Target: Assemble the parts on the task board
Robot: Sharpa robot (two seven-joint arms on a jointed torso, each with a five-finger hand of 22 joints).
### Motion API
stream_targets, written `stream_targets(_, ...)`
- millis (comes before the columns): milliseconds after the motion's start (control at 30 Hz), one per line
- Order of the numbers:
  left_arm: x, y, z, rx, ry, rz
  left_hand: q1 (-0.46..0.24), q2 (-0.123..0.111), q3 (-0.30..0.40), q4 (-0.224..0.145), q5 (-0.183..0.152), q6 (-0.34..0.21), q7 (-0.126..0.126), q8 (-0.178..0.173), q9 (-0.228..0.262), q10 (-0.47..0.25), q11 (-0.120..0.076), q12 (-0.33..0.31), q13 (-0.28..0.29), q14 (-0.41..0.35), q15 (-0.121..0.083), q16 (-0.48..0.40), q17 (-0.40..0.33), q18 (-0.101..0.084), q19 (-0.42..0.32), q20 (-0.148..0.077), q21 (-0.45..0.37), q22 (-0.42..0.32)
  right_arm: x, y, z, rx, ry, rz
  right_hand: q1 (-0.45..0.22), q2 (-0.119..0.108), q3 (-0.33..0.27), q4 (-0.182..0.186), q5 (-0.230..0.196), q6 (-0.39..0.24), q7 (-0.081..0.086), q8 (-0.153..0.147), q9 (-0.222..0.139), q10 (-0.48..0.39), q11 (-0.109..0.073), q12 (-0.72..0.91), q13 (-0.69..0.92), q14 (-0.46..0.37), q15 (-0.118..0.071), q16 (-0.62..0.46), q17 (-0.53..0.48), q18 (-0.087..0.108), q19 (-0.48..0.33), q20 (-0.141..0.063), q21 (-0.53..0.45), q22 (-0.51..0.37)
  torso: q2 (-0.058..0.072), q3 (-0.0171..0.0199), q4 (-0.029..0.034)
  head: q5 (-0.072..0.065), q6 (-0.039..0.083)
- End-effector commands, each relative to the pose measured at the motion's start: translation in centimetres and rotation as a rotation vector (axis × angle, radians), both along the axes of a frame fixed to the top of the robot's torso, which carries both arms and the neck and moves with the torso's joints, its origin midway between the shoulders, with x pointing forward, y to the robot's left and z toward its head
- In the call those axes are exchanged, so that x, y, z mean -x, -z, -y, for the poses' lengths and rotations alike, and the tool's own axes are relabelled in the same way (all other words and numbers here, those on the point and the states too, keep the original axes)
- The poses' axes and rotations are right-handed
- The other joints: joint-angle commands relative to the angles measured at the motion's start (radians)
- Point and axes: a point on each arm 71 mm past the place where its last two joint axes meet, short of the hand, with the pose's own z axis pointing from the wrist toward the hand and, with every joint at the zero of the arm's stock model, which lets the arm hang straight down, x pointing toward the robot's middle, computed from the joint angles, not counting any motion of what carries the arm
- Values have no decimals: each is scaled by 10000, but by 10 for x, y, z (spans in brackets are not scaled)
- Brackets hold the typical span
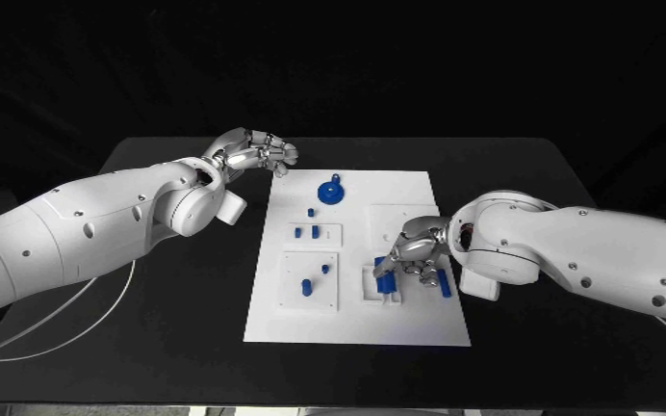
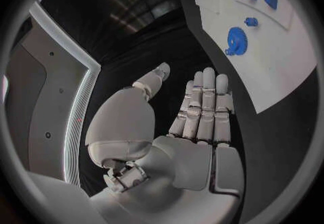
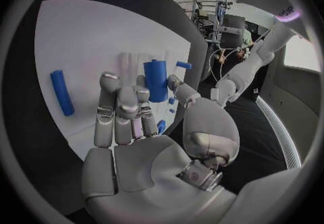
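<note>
1. A flat white plate, the task board [image 1: 358, 257], lies in the middle of the black table [image 1: 166, 339].
2. Small blue parts sit on the board. A round blue gear piece [image 1: 330, 192] lies near the far end. Two little blue blocks [image 1: 307, 232] sit side by side in a small white frame near the middle. Two small blue pegs [image 1: 315, 278] stand in a bigger square frame on the board's left side.
3. The right hand [image 1: 417, 254] is over the board's right side, some way above it. In the right wrist view its fingers [image 3: 118, 108] are bent and lie close together. A blue round post [image 3: 156, 80] is between the thumb and fingertips. I cannot tell if the fingers touch it or hold it.
4. A long blue rod [image 3: 61, 92] lies flat on the board, off to one side of that hand and apart from it.
5. The left hand [image 1: 254, 156] is over the bare table just past the board's far left corner. Its fingers [image 2: 206, 108] are partly curled and hold nothing.
6. In the head view the right hand covers some of the blue parts under it, so their shapes are hard to make out there.
</note>
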Motion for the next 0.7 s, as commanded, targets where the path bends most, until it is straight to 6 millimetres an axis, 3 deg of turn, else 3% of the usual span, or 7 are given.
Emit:
stream_targets(33,0,-1,2,123,127,3,-91,-22,15,62,-18,-78,106,71,-10,-69,-17,47,16,53,47,-51,16,202,32,24,-49,13,1,1,-1,145,-209,-123,-55,-66,-44,-1,1,58,-2,-33,-7,24,1,-41,16,21,-73,-61,16,206,-21,-9,36,174,-8,1,-8,35,-42)
stream_targets(467,1,-1,-1,111,76,6,-87,-21,18,65,-21,-81,105,78,-17,-69,-18,47,17,51,47,-57,23,204,31,23,-55,18,2,4,-6,323,-403,53,-106,-39,-51,26,0,53,3,-52,-14,12,6,-66,33,18,-69,-72,21,206,-37,-3,33,171,-7,8,-35,62,-31)
stream_targets(700,1,-1,-1,114,91,0,-85,-24,18,65,-22,-83,105,82,-21,-70,-19,47,18,51,47,-60,26,205,30,23,-58,20,3,5,-8,322,-468,6,-144,-41,-60,42,-2,53,5,-61,-17,7,8,-80,43,15,-67,-80,23,206,-47,1,31,169,-7,7,-13,67,-59)
